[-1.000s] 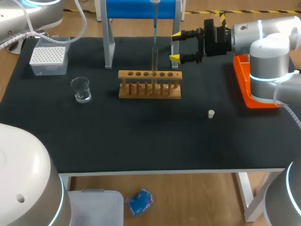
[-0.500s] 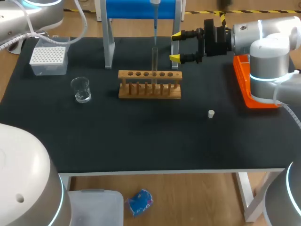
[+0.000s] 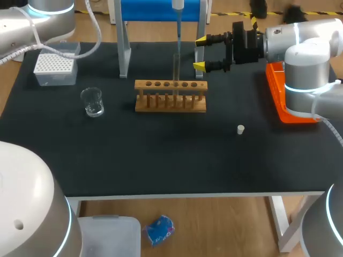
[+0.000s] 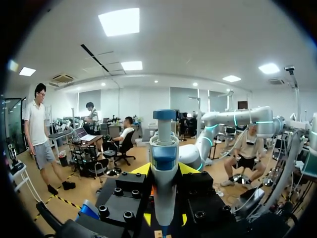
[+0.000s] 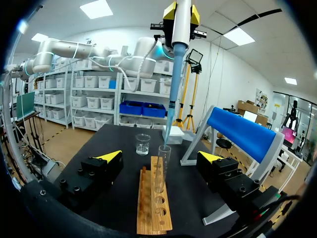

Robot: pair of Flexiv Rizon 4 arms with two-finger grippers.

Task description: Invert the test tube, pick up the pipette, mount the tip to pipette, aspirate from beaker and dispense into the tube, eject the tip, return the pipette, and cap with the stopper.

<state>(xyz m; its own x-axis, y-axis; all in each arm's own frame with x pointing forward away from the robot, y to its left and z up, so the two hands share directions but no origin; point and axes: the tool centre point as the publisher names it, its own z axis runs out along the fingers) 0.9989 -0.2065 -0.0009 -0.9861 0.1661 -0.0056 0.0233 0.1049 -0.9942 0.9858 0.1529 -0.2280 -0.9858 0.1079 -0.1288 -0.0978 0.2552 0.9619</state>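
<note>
Your left end effector [image 5: 182, 11] is closed on the pipette [image 5: 174, 74], gripping its body from both sides and holding it upright with the tip pointing down. The end of the tip sits right at the open mouth of the test tube [image 5: 161, 171]; you cannot tell whether it is inside. The test tube stands upright in a middle hole of the wooden rack [image 3: 170, 101], towards the back of the bench [image 3: 161, 160].

Your right end effector [image 3: 200, 53] is spread wide and holds nothing. It hangs just to the right of the test tube, fingers pointing towards it and not touching it.

The beaker [image 3: 92, 101] stands left of the wooden rack, with the tip box [image 3: 54, 68] behind it near the back left corner. The small white stopper [image 3: 241, 129] lies on the bench in front and to the right of the wooden rack. An orange tray [image 3: 276, 91] lies at the right edge, beside your right arm
</note>
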